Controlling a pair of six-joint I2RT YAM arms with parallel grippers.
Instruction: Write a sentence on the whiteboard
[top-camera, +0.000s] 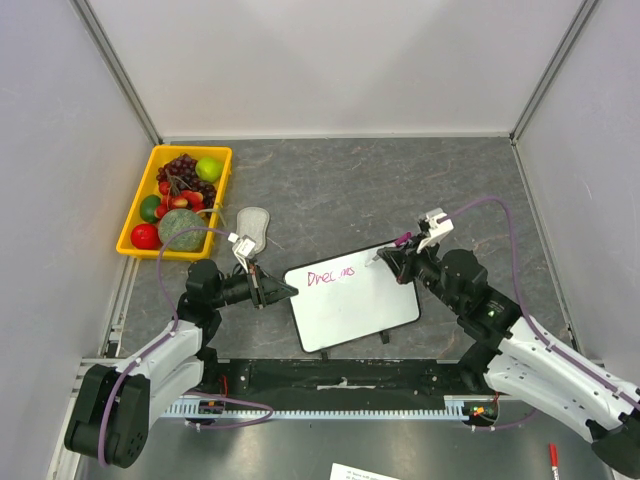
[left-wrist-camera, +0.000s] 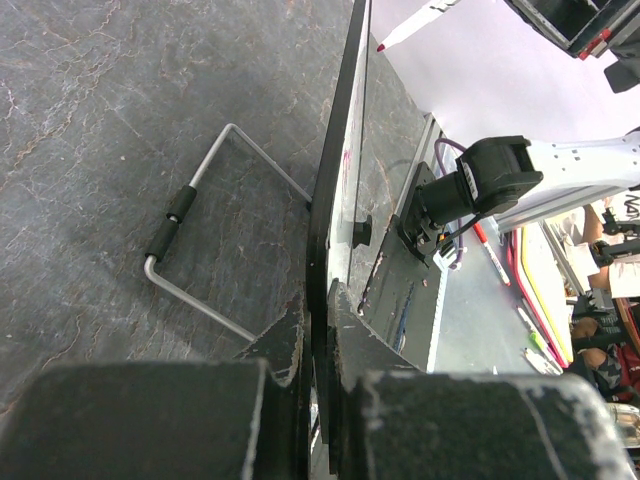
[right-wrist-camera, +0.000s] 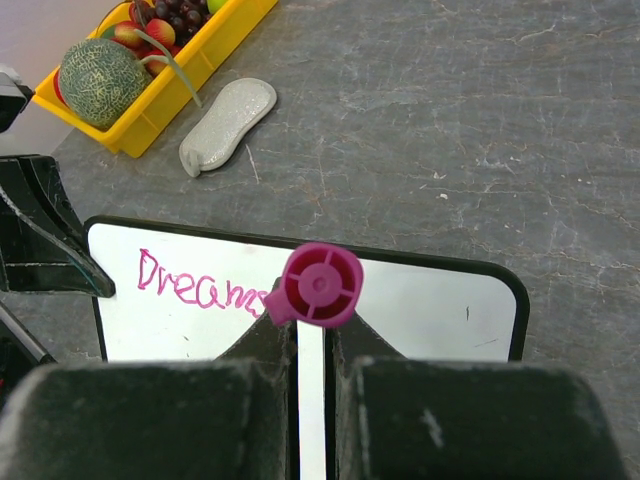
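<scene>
The whiteboard (top-camera: 360, 305) sits on the table (top-camera: 400, 190) between the two arms, with a wire stand (left-wrist-camera: 185, 215) behind it. The left gripper (top-camera: 283, 291) is clamped on the board's left frame edge. The right gripper (right-wrist-camera: 315, 335) is closed around a pink marker (right-wrist-camera: 318, 284) held over the board's upper part. The sentence (right-wrist-camera: 200, 282) reads one word only, "Dreams", at the top left.

Handling: the board appears light, stiff and smooth-faced, so it is likely to slide or rock under pen pressure. Hold it by the frame – never by the writing face, where fingers could smear ink. Keep marker pressure light.
</scene>
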